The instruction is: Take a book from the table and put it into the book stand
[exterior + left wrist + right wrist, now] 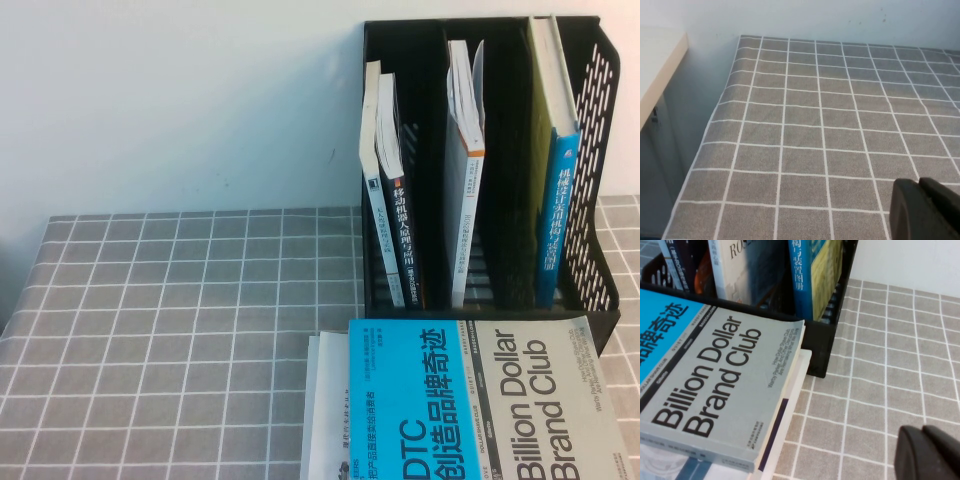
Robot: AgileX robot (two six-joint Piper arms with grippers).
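Nearest, the cyan-and-grey book [480, 400] lay on the desk [180, 330]; the dark-spined book [400, 215] stood in the book stand's [600, 150] left compartment. Left hand [925, 210] and right hand [927, 452] hovered closed, empty.

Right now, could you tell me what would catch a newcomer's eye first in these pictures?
The cyan-and-grey Billion Dollar Brand Club book lies atop a stack at the table's near edge. Behind it stands the black book stand, holding upright books. The left gripper and right gripper hover over cloth.
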